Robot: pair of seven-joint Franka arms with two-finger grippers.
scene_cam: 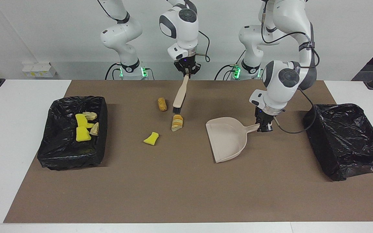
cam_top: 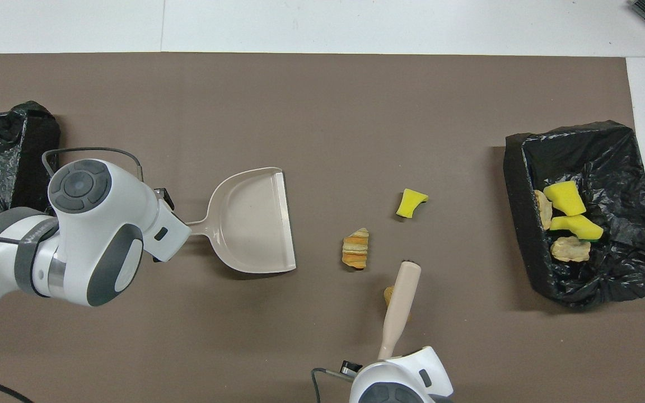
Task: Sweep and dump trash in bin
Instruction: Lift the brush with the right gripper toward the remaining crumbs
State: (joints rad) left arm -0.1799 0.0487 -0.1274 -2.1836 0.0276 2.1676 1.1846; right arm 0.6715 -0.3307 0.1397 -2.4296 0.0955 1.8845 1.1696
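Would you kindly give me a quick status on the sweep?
Left gripper shut on beige dustpan handle. Right gripper shut on beige brush, raised over trash. Three chunks on the brown mat, four in the black-lined bin. Nothing blocking.

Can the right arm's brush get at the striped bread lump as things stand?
Probably yes. The right claw is shut on the brush, whose bristles hang off to the right of the striped bread lump; bare mat lies between that lump and the dustpan.

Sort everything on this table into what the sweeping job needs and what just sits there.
Job: brush in right pincer; dustpan in left pincer; three loose trash chunks; bin holding trash.

Idle: second black-lined bin; brown mat.
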